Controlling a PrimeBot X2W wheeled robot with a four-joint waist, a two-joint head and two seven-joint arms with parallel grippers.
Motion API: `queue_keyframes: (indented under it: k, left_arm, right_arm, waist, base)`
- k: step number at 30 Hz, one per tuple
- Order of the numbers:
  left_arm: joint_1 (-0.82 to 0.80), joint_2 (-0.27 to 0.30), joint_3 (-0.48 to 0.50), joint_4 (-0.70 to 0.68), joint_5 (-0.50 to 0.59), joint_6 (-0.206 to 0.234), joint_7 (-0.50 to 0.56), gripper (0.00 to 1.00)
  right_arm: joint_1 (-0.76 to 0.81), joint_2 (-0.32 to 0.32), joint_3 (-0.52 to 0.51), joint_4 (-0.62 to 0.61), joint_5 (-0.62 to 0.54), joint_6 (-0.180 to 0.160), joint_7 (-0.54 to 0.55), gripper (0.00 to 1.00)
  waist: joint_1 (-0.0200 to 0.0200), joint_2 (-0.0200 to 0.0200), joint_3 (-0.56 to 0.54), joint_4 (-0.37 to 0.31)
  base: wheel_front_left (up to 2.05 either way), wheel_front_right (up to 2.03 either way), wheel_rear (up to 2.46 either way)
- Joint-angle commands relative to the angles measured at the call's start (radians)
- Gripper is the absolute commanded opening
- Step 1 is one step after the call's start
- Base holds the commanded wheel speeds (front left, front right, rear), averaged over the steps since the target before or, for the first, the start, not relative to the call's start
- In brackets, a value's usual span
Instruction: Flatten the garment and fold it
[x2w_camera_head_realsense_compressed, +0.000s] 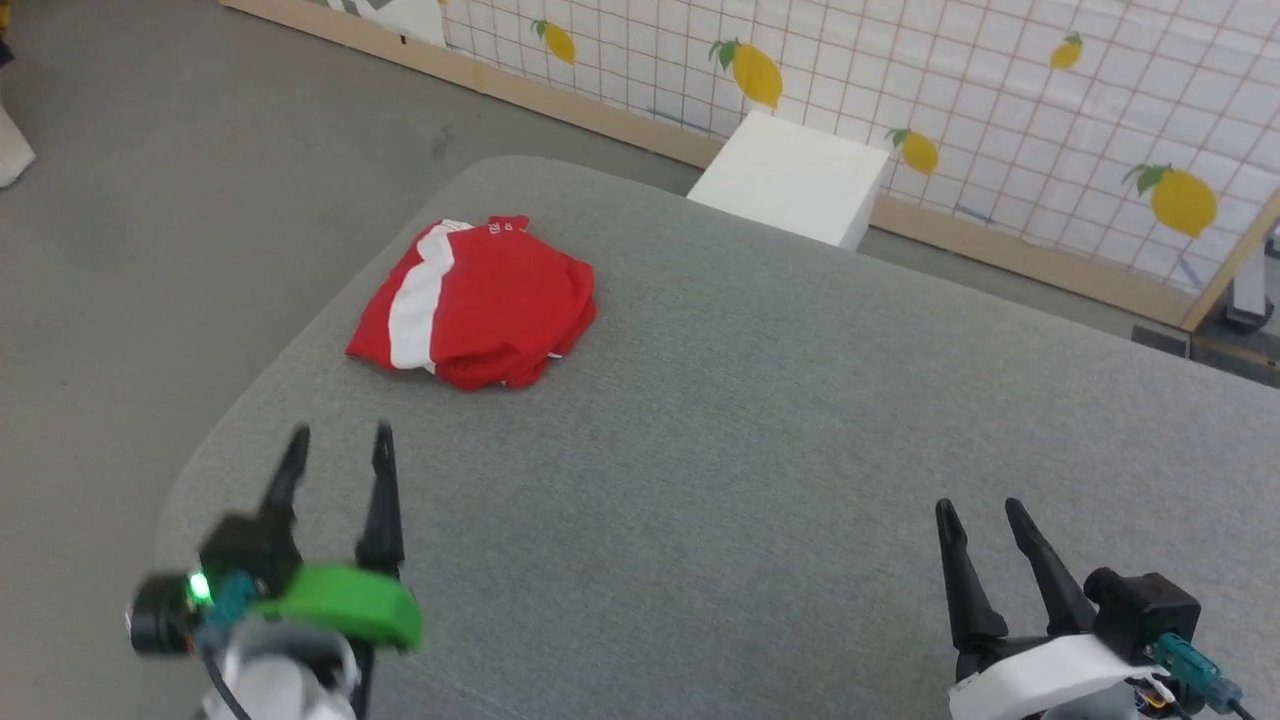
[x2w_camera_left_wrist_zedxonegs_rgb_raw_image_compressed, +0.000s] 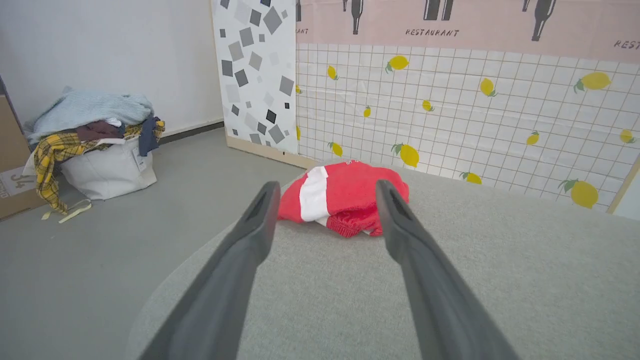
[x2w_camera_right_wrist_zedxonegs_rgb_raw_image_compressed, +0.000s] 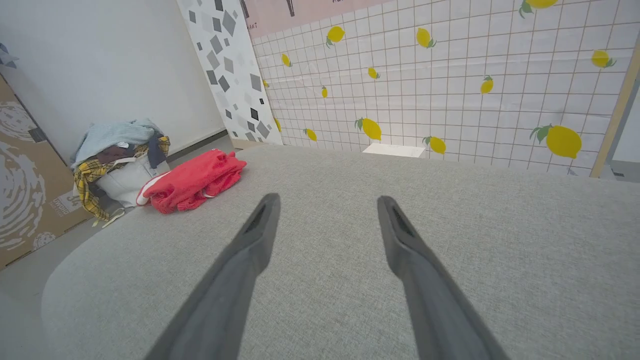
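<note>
Grey fabric covers the counter (x2w_camera_head_realsense_compressed: 750, 400). Head view: the garment (x2w_camera_head_realsense_compressed: 475, 305) lies crumpled near its far left corner, well ahead of the left gripper (x2w_camera_head_realsense_compressed: 341, 432) and far left of the right gripper (x2w_camera_head_realsense_compressed: 977, 506), both with fingers (x2w_camera_head_realsense_compressed: 383, 490) spread wide, empty. Left wrist view: the garment sits beyond the parted fingers, untouched. Right wrist view: it lies far left, a heaped laundry bag (x2w_camera_right_wrist_zedxonegs_rgb_raw_image_compressed: 120, 182) behind.

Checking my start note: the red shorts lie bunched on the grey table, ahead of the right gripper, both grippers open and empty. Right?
Not quite. In the head view the red shorts lie ahead of the left gripper, not the right gripper. The rest stands: bunched on the grey table, both grippers open and empty.
</note>
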Motion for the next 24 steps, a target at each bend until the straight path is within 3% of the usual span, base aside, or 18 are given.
queue_keyframes:
  k: [1, 4, 9, 16, 24]
  left_arm:
    - [-0.062, 0.017, 0.014, 0.014, -0.028, -0.014, 0.006, 1.0]
    - [-0.188, 0.042, 0.038, 0.083, -0.098, -0.055, 0.064, 1.0]
    - [-0.399, 0.096, 0.067, 0.249, -0.233, -0.094, 0.254, 1.0]
    - [-0.621, 0.177, 0.125, 0.45, -0.402, -0.107, 0.473, 1.0]
    - [-0.742, 0.243, 0.098, 0.495, -0.506, -0.112, 0.707, 1.0]
  right_arm:
    - [-0.011, -0.001, 0.001, -0.011, -0.01, -0.002, 0.004, 1.0]
    - [-0.029, -0.001, -0.016, -0.039, -0.03, -0.002, 0.022, 1.0]
    - [-0.072, -0.001, -0.054, -0.108, -0.089, -0.002, 0.069, 1.0]
    - [-0.1, -0.001, -0.095, -0.209, -0.148, -0.002, 0.135, 1.0]
    - [-0.108, -0.001, -0.127, -0.296, -0.175, -0.002, 0.176, 1.0]
  waist:
    - [0.0, 0.0, 0.028, -0.025]
    - [0.0, 0.0, 0.08, -0.054]
    - [0.0, 0.0, 0.197, -0.114]
    - [0.0, 0.0, 0.343, -0.194]
    - [0.0, 0.0, 0.467, -0.22]
  base:
    - [0.0, 0.0, 0.0]
    - [0.0, 0.0, 0.0]
    - [0.0, 0.0, 0.0]
    - [0.0, 0.0, 0.0]
    - [0.0, 0.0, 0.0]
